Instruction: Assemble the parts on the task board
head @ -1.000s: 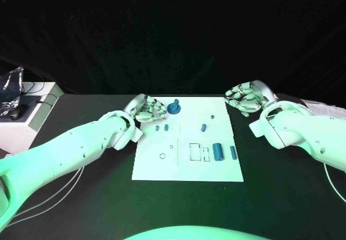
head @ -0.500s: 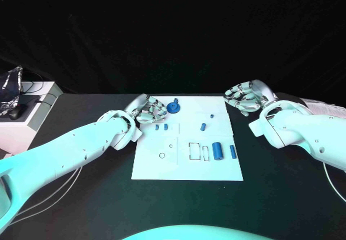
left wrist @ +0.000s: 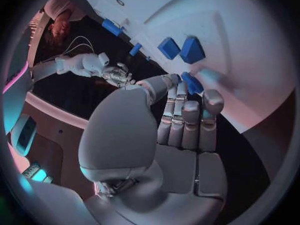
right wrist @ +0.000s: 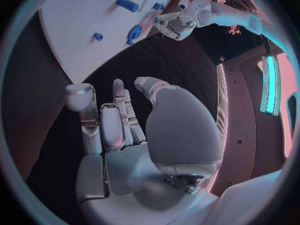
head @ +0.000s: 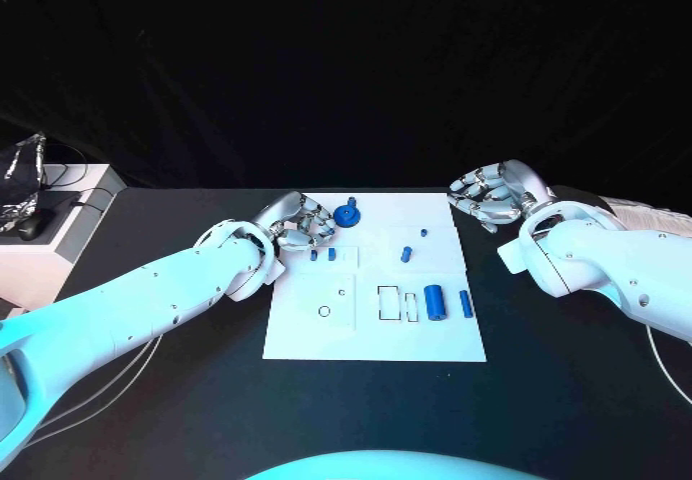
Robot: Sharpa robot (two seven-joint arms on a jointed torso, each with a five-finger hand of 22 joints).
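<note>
The white task board (head: 375, 335) lies mid-table. A blue gear-like part with a knob (head: 348, 214) stands near its far edge. My left hand (head: 299, 222) hovers just left of it, holding a small blue piece at the fingertips. Two small blue pieces (head: 323, 255) lie just nearer, also seen past the fingers (left wrist: 180, 49). A large cylinder (head: 434, 298) and a slimmer one (head: 466, 304) lie at the board's right. My right hand (head: 490, 195) hangs off the board's far right corner, fingers spread (right wrist: 119, 120), holding nothing.
Another small blue piece (head: 407, 253) and a tiny one (head: 426, 233) lie mid-board beside outlined slots (head: 389, 303). A white box (head: 51, 250) with cables and a foil bag stands at the table's left edge. Black table (head: 173, 400) surrounds the board.
My left hand has edged slightly toward the gear-like part. The right hand and all the parts on the board stay where they were.
</note>
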